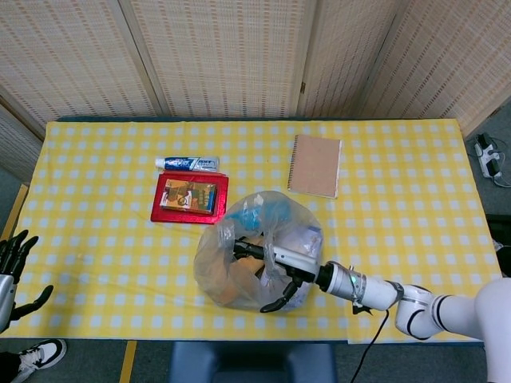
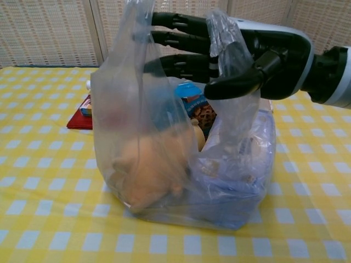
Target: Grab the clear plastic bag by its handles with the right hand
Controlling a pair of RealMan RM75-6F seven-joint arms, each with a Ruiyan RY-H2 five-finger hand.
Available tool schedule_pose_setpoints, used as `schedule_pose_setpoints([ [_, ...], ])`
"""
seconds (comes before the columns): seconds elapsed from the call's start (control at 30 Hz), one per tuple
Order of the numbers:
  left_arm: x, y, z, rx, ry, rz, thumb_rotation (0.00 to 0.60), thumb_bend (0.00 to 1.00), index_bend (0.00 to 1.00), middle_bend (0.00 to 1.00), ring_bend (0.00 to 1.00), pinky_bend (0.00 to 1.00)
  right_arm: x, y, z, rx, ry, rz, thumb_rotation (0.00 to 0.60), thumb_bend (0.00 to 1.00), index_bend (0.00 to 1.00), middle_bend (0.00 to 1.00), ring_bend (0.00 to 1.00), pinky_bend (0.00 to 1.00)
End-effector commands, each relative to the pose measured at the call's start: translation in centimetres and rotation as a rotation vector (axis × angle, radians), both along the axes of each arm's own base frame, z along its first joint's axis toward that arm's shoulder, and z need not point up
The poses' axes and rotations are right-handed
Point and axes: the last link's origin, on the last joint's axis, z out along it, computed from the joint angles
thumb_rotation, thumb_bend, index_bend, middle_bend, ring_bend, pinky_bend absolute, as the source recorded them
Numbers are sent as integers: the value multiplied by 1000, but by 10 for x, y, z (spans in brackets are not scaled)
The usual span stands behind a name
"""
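Note:
The clear plastic bag [image 2: 164, 164] stands upright on the table, holding an orange soft item, a blue packet and white packs. Its two handles rise at the top: the left handle [image 2: 136, 38] and the right handle [image 2: 226, 38]. My right hand [image 2: 247, 57] comes in from the right at handle height. Its straight black fingers [image 2: 181, 41] pass through the right handle loop and reach the left handle, with the thumb hanging below, outside the film. In the head view the right hand [image 1: 275, 270] lies over the bag [image 1: 231, 267]. My left hand [image 1: 12, 267] hangs off the table's left edge with fingers spread.
Behind the bag lie a red box [image 1: 190, 198] and a toothpaste tube [image 1: 188, 163]. A brown spiral notebook [image 1: 315, 165] lies at the back right. The yellow checked tablecloth [image 1: 96, 231] covers the table.

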Motion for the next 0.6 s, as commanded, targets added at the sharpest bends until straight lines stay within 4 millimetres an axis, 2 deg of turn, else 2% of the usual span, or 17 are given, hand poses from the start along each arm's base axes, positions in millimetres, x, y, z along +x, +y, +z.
schedule_pose_setpoints([
  [0.03, 0, 0, 0, 0, -1, 1, 600, 319, 0, 25, 17, 50, 2, -2, -1, -7, 3, 1, 600, 188, 0, 0, 142, 0],
  [0.6, -4, 1, 6, 2, -28, 12, 600, 319, 0, 25, 17, 50, 26, -16, -16, -46, 19, 22, 600, 188, 0, 0, 143, 0],
])
